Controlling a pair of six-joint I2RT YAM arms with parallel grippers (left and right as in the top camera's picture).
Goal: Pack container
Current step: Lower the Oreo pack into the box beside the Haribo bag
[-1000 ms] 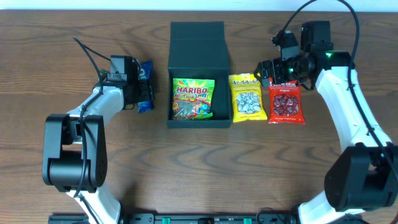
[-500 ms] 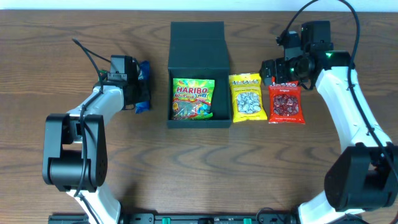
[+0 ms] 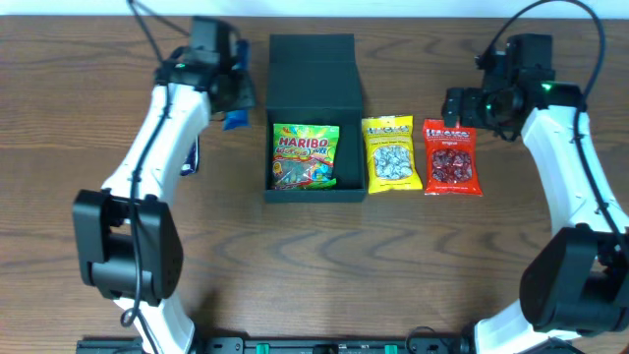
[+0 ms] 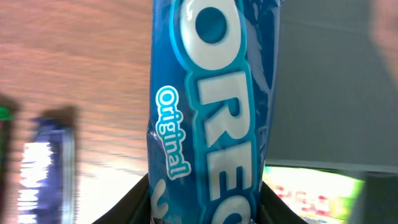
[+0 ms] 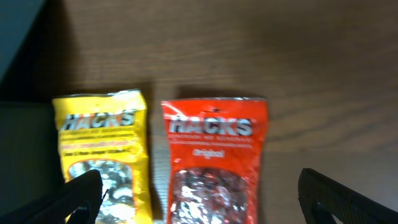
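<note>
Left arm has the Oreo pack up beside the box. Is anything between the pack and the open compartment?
Nothing visible blocks it. The left gripper holds the Oreo pack just left of the container, whose lid is open. Only the box's left wall lies between them, and a Haribo bag already lies in the compartment.
</note>
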